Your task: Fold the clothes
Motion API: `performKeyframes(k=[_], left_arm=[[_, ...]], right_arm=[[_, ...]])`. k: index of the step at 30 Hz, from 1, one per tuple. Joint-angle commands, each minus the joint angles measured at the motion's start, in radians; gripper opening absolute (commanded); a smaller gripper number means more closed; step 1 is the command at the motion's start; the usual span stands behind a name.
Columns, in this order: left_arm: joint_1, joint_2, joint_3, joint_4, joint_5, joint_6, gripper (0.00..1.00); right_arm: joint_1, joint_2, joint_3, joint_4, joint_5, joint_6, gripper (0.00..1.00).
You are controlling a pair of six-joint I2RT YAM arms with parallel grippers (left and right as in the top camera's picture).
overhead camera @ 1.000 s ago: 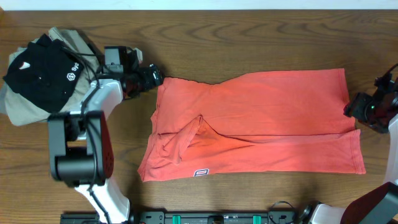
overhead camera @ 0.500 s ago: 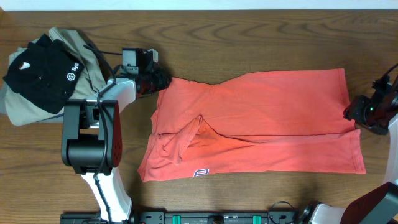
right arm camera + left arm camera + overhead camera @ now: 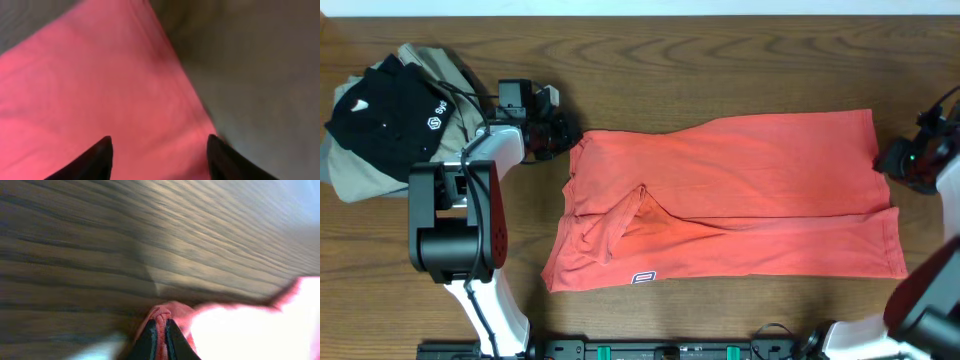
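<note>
The clothes, a coral-red T-shirt, lie spread across the table's middle with a small hem label at the front left. My left gripper is at the shirt's far-left corner. In the left wrist view its fingers are shut on a bunched fold of the red cloth. My right gripper hovers at the shirt's right edge. Its jaws stand open in the right wrist view, wide apart over the red cloth, gripper holding nothing.
A black garment with white logos lies on a khaki-grey garment at the far left. The left arm's base stands in front of them. Bare wooden table lies behind the shirt.
The left gripper has shut on the shirt's far-left corner, after reaching to it. The right gripper shifted slightly up along the shirt's right edge.
</note>
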Motion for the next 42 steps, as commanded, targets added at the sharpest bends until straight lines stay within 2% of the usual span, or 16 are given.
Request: performKeyframes(k=[1, 2, 7, 11, 19, 24, 30, 33, 34, 35, 36, 37, 42], left_arm=[[0.000, -0.056, 0.013, -0.008, 0.169, -0.001, 0.06], [-0.001, -0.061, 0.013, -0.015, 0.180, -0.001, 0.06], [-0.001, -0.069, 0.013, -0.078, 0.177, 0.000, 0.06], [-0.002, -0.069, 0.012, -0.082, 0.174, 0.000, 0.06], [-0.002, -0.069, 0.012, -0.112, 0.085, 0.003, 0.06], [-0.002, -0.069, 0.011, -0.130, 0.068, 0.012, 0.06], [-0.001, -0.069, 0.011, -0.130, 0.069, 0.012, 0.06], [-0.002, -0.069, 0.011, -0.130, 0.069, 0.012, 0.06], [-0.002, -0.069, 0.011, -0.130, 0.068, 0.012, 0.06], [-0.001, -0.069, 0.011, -0.130, 0.068, 0.012, 0.07], [-0.001, -0.069, 0.011, -0.130, 0.068, 0.012, 0.06], [-0.001, -0.069, 0.011, -0.130, 0.068, 0.012, 0.06], [0.000, -0.072, 0.013, -0.130, 0.069, 0.012, 0.06]], right_arm=[[0.039, 0.082, 0.013, 0.127, -0.059, -0.024, 0.61], [0.048, 0.107, 0.013, 0.177, -0.060, -0.024, 0.64], [0.101, 0.248, 0.028, 0.373, -0.045, -0.024, 0.66], [0.129, 0.346, 0.037, 0.516, 0.049, 0.021, 0.67], [0.139, 0.414, 0.038, 0.747, 0.133, 0.029, 0.69], [0.145, 0.418, 0.038, 0.827, 0.132, 0.029, 0.65], [0.165, 0.465, 0.037, 0.814, 0.140, 0.029, 0.62], [0.167, 0.488, 0.037, 0.799, 0.147, 0.037, 0.50], [0.167, 0.492, 0.037, 0.794, 0.148, 0.040, 0.41], [0.167, 0.492, 0.037, 0.786, 0.149, 0.051, 0.27], [0.167, 0.493, 0.037, 0.781, 0.148, 0.062, 0.06], [0.167, 0.491, 0.038, 0.777, 0.147, 0.074, 0.01], [0.161, 0.428, 0.039, 0.688, 0.148, 0.117, 0.01]])
